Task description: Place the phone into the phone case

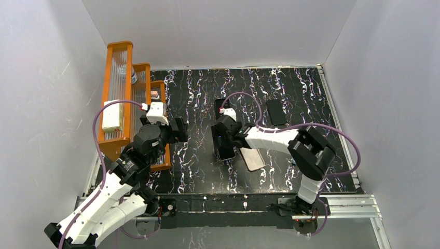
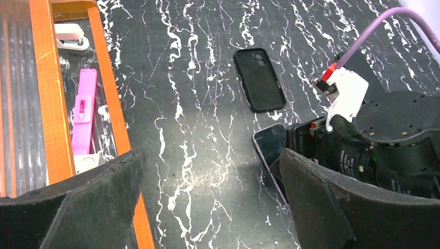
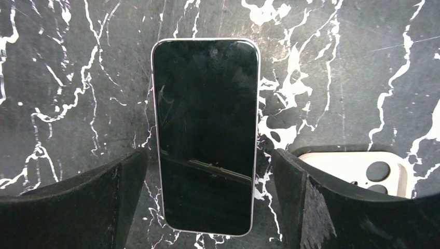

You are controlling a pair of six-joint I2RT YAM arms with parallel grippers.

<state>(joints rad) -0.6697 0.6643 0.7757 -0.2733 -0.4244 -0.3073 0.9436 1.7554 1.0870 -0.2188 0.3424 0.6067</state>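
And there it was: the phone [image 3: 205,135] lay flat on the black marbled surface [image 3: 337,67], glossy screen up, squarely in the gap between the right jaws. The two black pads [image 3: 78,207] stood wide apart, one on each side of the phone's long edges, with a sliver of surface showing on either side. Wide open, then, and gripping nothing. The phone's lower end sat level with the pads while its top reached out well past them.

Just beside it, the phone case [image 3: 358,168] peeked out from behind one pad, pale pinkish-beige, its corner camera cutout showing and the rest hidden. From above, the case [image 1: 252,158] lay slanted on the surface, right by the wrist.

The right arm [image 1: 270,137] rose from its base at the near edge, folded at the elbow, and stretched its white forearm leftwards to the middle of the surface, wrist tipped down over the phone.

Over on the other side, the left arm [image 1: 104,197] was bent up beside the orange rack [image 1: 119,93], its jaws also spread wide and empty above the surface. Further back lay an all-black case [image 2: 259,79], well apart from the action.
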